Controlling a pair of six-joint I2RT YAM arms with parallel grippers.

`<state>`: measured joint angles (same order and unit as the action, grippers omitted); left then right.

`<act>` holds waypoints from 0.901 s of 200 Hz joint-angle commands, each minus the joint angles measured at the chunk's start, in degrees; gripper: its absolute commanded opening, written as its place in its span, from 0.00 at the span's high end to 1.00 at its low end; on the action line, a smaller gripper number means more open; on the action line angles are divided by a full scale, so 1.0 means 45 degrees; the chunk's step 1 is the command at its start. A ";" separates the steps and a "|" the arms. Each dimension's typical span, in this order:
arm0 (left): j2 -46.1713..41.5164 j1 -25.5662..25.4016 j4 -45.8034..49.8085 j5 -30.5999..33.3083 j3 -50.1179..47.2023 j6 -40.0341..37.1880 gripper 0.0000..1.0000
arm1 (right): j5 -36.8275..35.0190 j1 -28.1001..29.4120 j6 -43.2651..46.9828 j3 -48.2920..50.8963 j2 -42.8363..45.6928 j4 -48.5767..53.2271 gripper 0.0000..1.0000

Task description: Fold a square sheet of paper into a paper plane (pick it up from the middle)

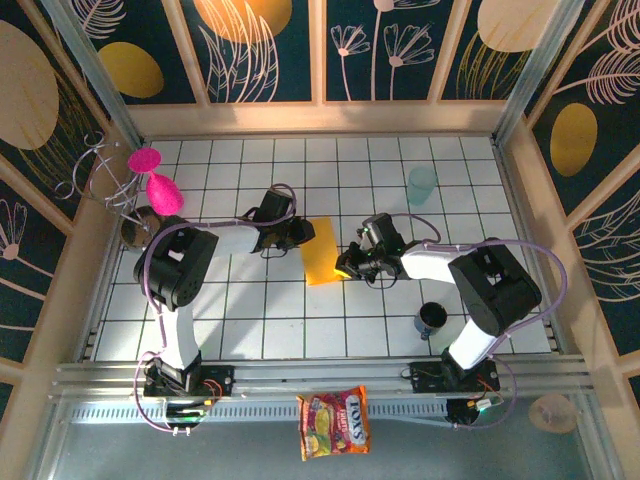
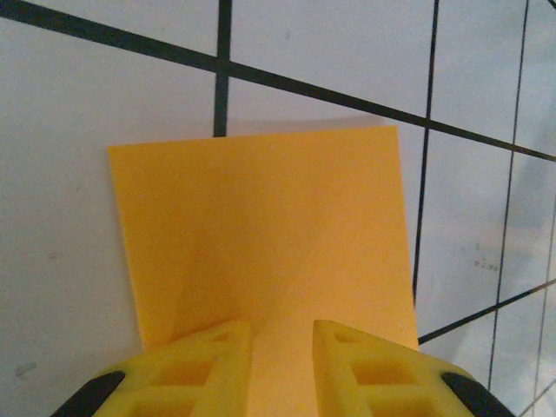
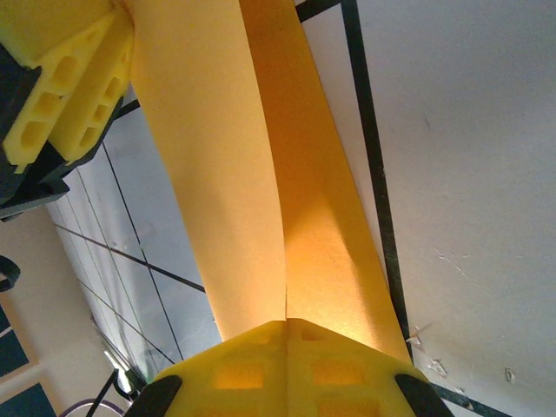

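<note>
left tool [image 2: 282, 334]: cut off at bottom edge
square sheet of paper [image 2: 261, 234]: near edge hidden behind its fingers [image 2: 200, 369]
right tool [image 3: 287, 326]: also cropped

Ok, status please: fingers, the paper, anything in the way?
Right fingers shut on the square sheet, at its edge. Left fingers apart at the opposite edge. Sheet looks folded over between them. Pale cup and dark cup well aside.

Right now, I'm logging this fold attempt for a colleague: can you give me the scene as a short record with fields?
paper: square sheet of paper, mid-table between both grippers, raised and curled
left gripper: left gripper, fingers apart at one edge of the sheet
right gripper: right gripper, shut on the opposite edge
fold state: no plane shape yet
other items: snack packet, dark cup, pale cup
</note>
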<state>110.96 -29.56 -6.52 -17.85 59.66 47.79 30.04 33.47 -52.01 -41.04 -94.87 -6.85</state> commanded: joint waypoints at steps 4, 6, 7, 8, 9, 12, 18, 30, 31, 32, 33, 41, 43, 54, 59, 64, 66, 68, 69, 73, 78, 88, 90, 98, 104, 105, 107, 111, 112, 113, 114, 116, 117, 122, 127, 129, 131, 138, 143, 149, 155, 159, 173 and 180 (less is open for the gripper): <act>0.0299 0.0090 0.0444 0.0261 0.0083 -0.0323 0.74 | 0.0305 -0.0026 0.0048 -0.0300 -0.0234 0.0112 0.98; 0.0308 0.0086 0.0437 0.0261 0.0082 -0.0326 0.74 | 0.0313 -0.0019 0.0067 -0.0320 -0.0228 0.0106 0.98; 0.0306 0.0085 0.0435 0.0268 0.0082 -0.0327 0.74 | 0.0324 -0.0018 0.0070 -0.0327 -0.0227 0.0111 0.98; 0.0315 0.0085 0.0445 0.0261 0.0082 -0.0317 0.74 | 0.0330 -0.0008 0.0091 -0.0331 -0.0237 0.0114 0.98; 0.0319 0.0085 0.0439 0.0268 0.0073 -0.0322 0.74 | 0.0333 -0.0002 0.0102 -0.0342 -0.0251 0.0115 0.98; 0.0333 0.0082 0.0445 0.0283 0.0064 -0.0329 0.74 | 0.0352 0.0000 0.0138 -0.0369 -0.0249 0.0116 0.98; 0.0362 0.0085 0.0454 0.0308 0.0068 -0.0363 0.75 | 0.0391 -0.0010 0.0200 -0.0442 -0.0283 0.0111 0.98; 0.0391 0.0085 0.0455 0.0313 0.0029 -0.0356 0.75 | 0.0449 0.0010 0.0329 -0.0606 -0.0285 0.0148 0.98; 0.0406 0.0085 0.0454 0.0313 0.0026 -0.0361 0.75 | 0.0461 0.0016 0.0348 -0.0616 -0.0275 0.0152 0.98; 0.0404 0.0095 0.0464 0.0304 0.0025 -0.0364 0.75 | 0.0467 0.0010 0.0357 -0.0631 -0.0270 0.0154 0.98; 0.0403 0.0090 0.0469 0.0299 0.0024 -0.0365 0.75 | 0.0469 0.0016 0.0371 -0.0649 -0.0268 0.0155 0.98; 0.0440 0.0092 0.0434 0.0299 0.0004 -0.0375 0.75 | 0.0520 0.0033 0.0472 -0.0753 -0.0310 0.0143 0.98; 0.0441 0.0092 0.0420 0.0295 -0.0010 -0.0373 0.75 | 0.0538 0.0045 0.0490 -0.0800 -0.0311 0.0148 0.98; 0.0469 0.0096 0.0416 0.0293 -0.0015 -0.0382 0.75 | 0.0670 0.0106 0.0645 -0.0986 -0.0375 0.0070 0.98; 0.0470 0.0088 0.0401 0.0294 -0.0024 -0.0380 0.76 | 0.0728 0.0148 0.0705 -0.1093 -0.0416 0.0044 0.98; 0.0480 0.0086 0.0395 0.0294 -0.0053 -0.0384 0.76 | 0.0791 0.0178 0.0728 -0.1176 -0.0472 -0.0015 0.98; 0.0490 0.0085 0.0395 0.0294 -0.0044 -0.0385 0.76 | 0.0816 0.0193 0.0740 -0.1199 -0.0498 -0.0043 0.98; 0.0482 0.0090 0.0400 0.0294 -0.0052 -0.0386 0.76 | 0.0846 0.0211 0.0757 -0.1239 -0.0538 -0.0065 0.98; 0.0500 0.0097 0.0398 0.0294 -0.0053 -0.0386 0.76 | 0.0855 0.0215 0.0767 -0.1255 -0.0548 -0.0082 0.98; 0.0516 0.0093 0.0395 0.0294 -0.0064 -0.0382 0.76 | 0.0877 0.0263 0.0779 -0.1331 -0.0600 -0.0125 0.98; 0.0519 0.0108 0.0412 0.0299 -0.0074 -0.0386 0.77 | 0.0882 0.0300 0.0797 -0.1442 -0.0670 -0.0152 0.98; 0.0490 0.0097 0.0381 0.0333 -0.0102 -0.0386 0.77 | 0.0934 0.0344 0.0801 -0.1645 -0.0817 -0.0244 0.98; 0.0482 0.0103 0.0377 0.0333 -0.0110 -0.0386 0.78 | 0.0949 0.0352 0.0797 -0.1672 -0.0867 -0.0276 0.98; 0.0464 0.0089 0.0383 0.0351 -0.0131 -0.0386 0.78 | 0.1014 0.0374 0.0730 -0.1770 -0.0990 -0.0488 0.98; 0.0450 0.0103 0.0378 0.0353 -0.0161 -0.0386 0.78 | 0.1071 0.0378 0.0666 -0.1843 -0.1121 -0.0640 0.98; 0.0436 0.0104 0.0377 0.0353 -0.0166 -0.0386 0.78 | 0.1084 0.0376 0.0662 -0.1850 -0.1142 -0.0682 0.98; 0.0439 0.0104 0.0376 0.0353 -0.0170 -0.0386 0.79 | 0.1104 0.0389 0.0645 -0.1870 -0.1178 -0.0742 0.98; 0.0426 0.0097 0.0378 0.0353 -0.0189 -0.0375 0.79 | 0.1143 0.0410 0.0609 -0.1938 -0.1266 -0.0821 0.98; 0.0414 0.0101 0.0377 0.0353 -0.0190 -0.0380 0.79 | 0.1149 0.0412 0.0605 -0.1946 -0.1293 -0.0850 0.98; 0.0398 0.0103 0.0376 0.0353 -0.0190 -0.0373 0.79 | 0.1153 0.0412 0.0593 -0.1970 -0.1316 -0.0865 0.98; 0.0400 0.0103 0.0376 0.0353 -0.0191 -0.0379 0.79 | 0.1154 0.0422 0.0587 -0.1992 -0.1338 -0.0882 0.98; 0.0386 0.0104 0.0381 0.0353 -0.0206 -0.0399 0.79 | 0.1170 0.0425 0.0582 -0.2018 -0.1393 -0.0919 0.98; 0.0384 0.0104 0.0388 0.0353 -0.0208 -0.0402 0.79 | 0.1173 0.0419 0.0572 -0.2035 -0.1415 -0.0929 0.98; 0.0359 0.0109 0.0376 0.0343 -0.0206 -0.0405 0.79 | 0.1192 0.0436 0.0563 -0.2114 -0.1512 -0.0998 0.98; 0.0320 0.0104 0.0379 0.0367 -0.0229 -0.0403 0.79 | 0.1194 0.0479 0.0543 -0.2199 -0.1639 -0.1062 0.98; 0.0293 0.0104 0.0377 0.0356 -0.0240 -0.0405 0.79 | 0.1195 0.0503 0.0552 -0.2231 -0.1702 -0.1096 0.98; 0.0291 0.0114 0.0386 0.0353 -0.0237 -0.0395 0.80 | 0.1180 0.0509 0.0544 -0.2258 -0.1748 -0.1114 0.98; 0.0237 0.0104 0.0386 0.0353 -0.0249 -0.0424 0.80 | 0.1143 0.0543 0.0507 -0.2367 -0.1914 -0.1171 0.98; 0.0218 0.0099 0.0383 0.0338 -0.0248 -0.0425 0.80 | 0.1122 0.0558 0.0487 -0.2420 -0.2021 -0.1218 0.98; 0.0159 0.0109 0.0378 0.0334 -0.0247 -0.0425 0.81 | 0.1089 0.0588 0.0445 -0.2477 -0.2141 -0.1293 0.98; 0.0132 0.0106 0.0390 0.0333 -0.0249 -0.0425 0.81 | 0.1044 0.0596 0.0403 -0.2515 -0.2249 -0.1342 0.99; 0.0099 0.0119 0.0395 0.0333 -0.0250 -0.0420 0.81 | 0.1012 0.0607 0.0390 -0.2521 -0.2317 -0.1403 0.98; -0.0024 0.0114 0.0395 0.0314 -0.0213 -0.0413 0.82 | 0.0894 0.0613 0.0264 -0.2580 -0.2529 -0.1519 0.99; -0.0117 0.0105 0.0434 0.0276 -0.0182 -0.0389 0.81 | 0.0846 0.0626 0.0191 -0.2595 -0.2604 -0.1578 0.99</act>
<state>111.50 -29.50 -6.22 -17.02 59.35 46.70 34.50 35.73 -50.11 -51.13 -104.97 -11.62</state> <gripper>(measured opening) 0.186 0.052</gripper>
